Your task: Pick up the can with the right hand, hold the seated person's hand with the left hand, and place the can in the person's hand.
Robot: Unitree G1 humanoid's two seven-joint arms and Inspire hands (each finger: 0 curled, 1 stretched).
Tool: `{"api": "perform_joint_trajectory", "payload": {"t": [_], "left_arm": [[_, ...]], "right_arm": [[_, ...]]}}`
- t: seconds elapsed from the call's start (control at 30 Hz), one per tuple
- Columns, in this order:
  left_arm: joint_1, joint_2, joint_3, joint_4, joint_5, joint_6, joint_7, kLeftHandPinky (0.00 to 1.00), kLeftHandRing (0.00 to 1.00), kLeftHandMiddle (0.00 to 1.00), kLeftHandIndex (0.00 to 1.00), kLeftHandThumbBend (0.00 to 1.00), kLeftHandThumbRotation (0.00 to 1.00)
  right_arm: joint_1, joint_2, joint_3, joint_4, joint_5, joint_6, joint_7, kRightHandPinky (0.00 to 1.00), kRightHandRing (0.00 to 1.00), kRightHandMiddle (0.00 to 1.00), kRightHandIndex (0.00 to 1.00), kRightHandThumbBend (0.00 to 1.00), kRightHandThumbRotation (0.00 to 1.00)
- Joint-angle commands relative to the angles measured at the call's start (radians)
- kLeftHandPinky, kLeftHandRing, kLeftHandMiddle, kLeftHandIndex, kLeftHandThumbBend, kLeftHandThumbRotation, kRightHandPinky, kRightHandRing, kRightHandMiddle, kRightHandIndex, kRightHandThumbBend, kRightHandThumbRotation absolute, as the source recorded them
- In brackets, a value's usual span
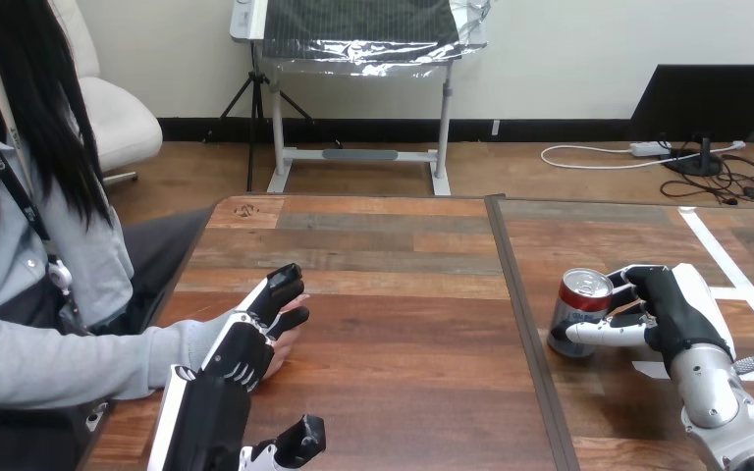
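Wooden planks make up the table (403,294), which is divided by one dark seam (520,314) running from the far edge to the near edge, right of the middle. Counted on or over it are one can, one person's hand and two robot hands; white tape (736,275) is stuck in strips on the section right of the seam.

At the left edge, toward the near corner, the person's hand (288,340) is reached in over the table from a grey sleeve (79,358). The left hand (241,348) is held over it, back upward, so that most of the person's hand is covered and just a little of it is seen on the far side. The left hand is open, not clasped on the person's hand; whether the two are touching cannot be told. The left arm (201,422) is brought in from the near edge and angled toward the far right.

Just right of the seam, about midway between the far and near edges, the can (577,314) is seen, silver with a red band near the top and leaning a little. The right hand (673,309) is closed round it from the right: fingers (630,283) are curled behind the can and the thumb (604,334) is pressed across its lower front. The right arm (712,392) is brought in from the near right corner.
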Motion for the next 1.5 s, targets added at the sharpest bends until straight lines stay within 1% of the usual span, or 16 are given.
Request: {"api": "perform_joint_trajectory", "payload": {"t": [0.0, 0.3, 0.5, 0.87, 1.27, 1.47], "left_arm": [[-0.041, -0.008, 0.003, -0.041, 0.009, -0.016, 0.004, 0.83, 0.91, 0.91, 0.87, 0.97, 0.65], [-0.043, -0.010, 0.003, -0.038, 0.009, -0.017, 0.005, 0.83, 0.90, 0.91, 0.87, 0.97, 0.65], [-0.044, -0.010, 0.003, -0.040, 0.010, -0.016, 0.005, 0.83, 0.90, 0.91, 0.87, 0.98, 0.65], [-0.045, -0.007, 0.001, -0.035, 0.004, -0.018, -0.001, 0.84, 0.91, 0.91, 0.87, 0.97, 0.65], [-0.053, -0.011, 0.011, -0.024, 0.017, -0.026, 0.005, 0.81, 0.90, 0.90, 0.87, 0.96, 0.65], [-0.056, -0.012, 0.015, -0.023, 0.024, -0.023, 0.009, 0.81, 0.89, 0.90, 0.87, 0.96, 0.66]], "right_arm": [[-0.082, 0.007, -0.002, -0.044, -0.001, -0.023, -0.023, 0.47, 0.51, 0.55, 0.55, 0.83, 0.00], [-0.083, 0.008, -0.012, -0.046, 0.014, -0.021, -0.004, 0.49, 0.53, 0.57, 0.58, 0.82, 0.00], [-0.080, 0.008, -0.022, -0.047, 0.029, -0.029, 0.008, 0.50, 0.55, 0.58, 0.60, 0.82, 0.00], [-0.079, 0.003, -0.014, -0.049, 0.019, -0.025, -0.002, 0.51, 0.55, 0.58, 0.60, 0.80, 0.00], [-0.077, 0.000, -0.012, -0.049, 0.015, -0.034, -0.004, 0.46, 0.49, 0.54, 0.57, 0.80, 0.00], [-0.078, 0.001, -0.012, -0.050, 0.015, -0.040, -0.006, 0.44, 0.48, 0.54, 0.56, 0.80, 0.00]]}}
